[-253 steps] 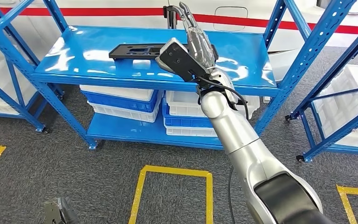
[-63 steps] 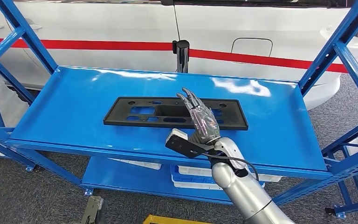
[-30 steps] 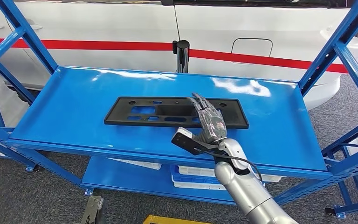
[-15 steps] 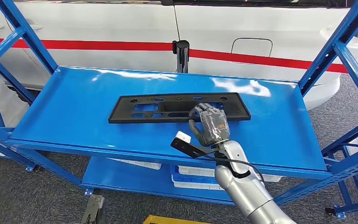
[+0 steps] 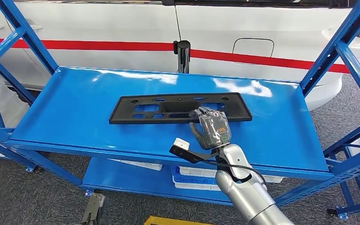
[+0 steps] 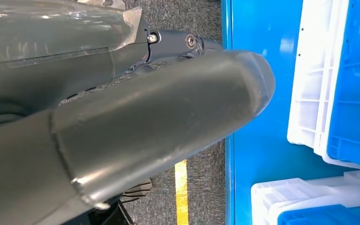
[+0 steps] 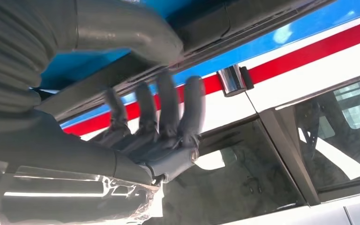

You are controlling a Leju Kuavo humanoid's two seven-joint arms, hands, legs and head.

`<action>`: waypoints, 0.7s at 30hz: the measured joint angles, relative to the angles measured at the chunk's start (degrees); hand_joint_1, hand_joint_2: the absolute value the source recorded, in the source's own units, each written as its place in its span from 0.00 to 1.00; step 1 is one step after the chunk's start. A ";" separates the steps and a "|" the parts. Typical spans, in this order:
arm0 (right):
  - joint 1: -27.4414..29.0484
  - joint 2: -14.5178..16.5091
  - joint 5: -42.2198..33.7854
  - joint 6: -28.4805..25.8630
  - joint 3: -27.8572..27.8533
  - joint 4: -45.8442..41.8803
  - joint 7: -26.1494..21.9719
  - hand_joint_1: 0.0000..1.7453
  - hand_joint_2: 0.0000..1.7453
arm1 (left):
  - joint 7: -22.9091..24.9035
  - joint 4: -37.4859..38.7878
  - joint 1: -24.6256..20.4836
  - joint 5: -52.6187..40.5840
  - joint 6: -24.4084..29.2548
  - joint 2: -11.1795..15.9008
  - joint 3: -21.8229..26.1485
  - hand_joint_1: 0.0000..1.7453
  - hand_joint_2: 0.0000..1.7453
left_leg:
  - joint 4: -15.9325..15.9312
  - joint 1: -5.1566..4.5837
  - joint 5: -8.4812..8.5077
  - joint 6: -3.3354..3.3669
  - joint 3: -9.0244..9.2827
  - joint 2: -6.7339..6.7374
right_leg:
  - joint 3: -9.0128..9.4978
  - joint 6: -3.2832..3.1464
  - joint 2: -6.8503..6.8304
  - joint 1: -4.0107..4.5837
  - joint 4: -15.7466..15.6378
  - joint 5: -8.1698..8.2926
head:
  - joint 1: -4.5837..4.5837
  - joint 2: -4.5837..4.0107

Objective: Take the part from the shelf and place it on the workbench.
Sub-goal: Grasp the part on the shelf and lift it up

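black part (image 5: 168, 108) on blue shelf (image 5: 75, 117), right hand (image 5: 211, 129) open at its near edge

I see a glossy blue painted-metal shelf (image 5: 75, 112) throwing bright reflections, a matt black flat plastic part (image 5: 159, 108) with cutouts lying on it, my right hand (image 5: 211, 129) wrapped in shiny clear film on a smooth brushed-silver arm (image 5: 243, 192), and rough grey carpet floor (image 5: 37, 197).

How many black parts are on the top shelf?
1: the black part lies mid-shelf on the top shelf, the right hand open at its near edge.
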 joint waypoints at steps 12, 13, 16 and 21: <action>0.86 -0.03 0.53 -1.00 -0.08 -3.30 0.20 0.00 1.00 | 0.00 0.00 -0.03 0.38 0.01 0.00 0.00 0.00 0.00 | 0.00 -0.01 0.00 0.00 0.00 0.00 | 0.00 0.00 0.00 0.00 0.00 0.00 | 0.00 0.00; 1.01 -0.05 0.56 -1.00 -0.09 -3.75 0.21 0.00 1.00 | 0.00 0.00 -0.03 0.41 0.01 0.00 0.00 0.00 0.00 | 0.00 -0.01 0.00 0.00 0.00 0.00 | 0.00 0.00 0.00 0.00 0.00 0.00 | 0.00 0.00; 1.32 -0.13 1.14 -0.71 -0.09 -4.84 0.35 0.00 1.00 | 0.00 0.00 -0.03 0.44 0.01 0.00 -0.01 0.00 0.00 | 0.00 -0.01 0.00 0.00 0.00 0.00 | 0.00 0.00 0.00 0.00 0.00 0.00 | 0.01 0.00; 1.20 0.23 3.30 0.79 0.01 -4.89 1.75 0.00 1.00 | 0.01 0.00 -0.05 0.45 0.00 0.00 -0.29 0.00 0.00 | 0.00 -0.01 0.00 0.00 -0.02 0.00 | 0.00 0.00 0.00 -0.01 0.00 0.00 | 0.01 0.00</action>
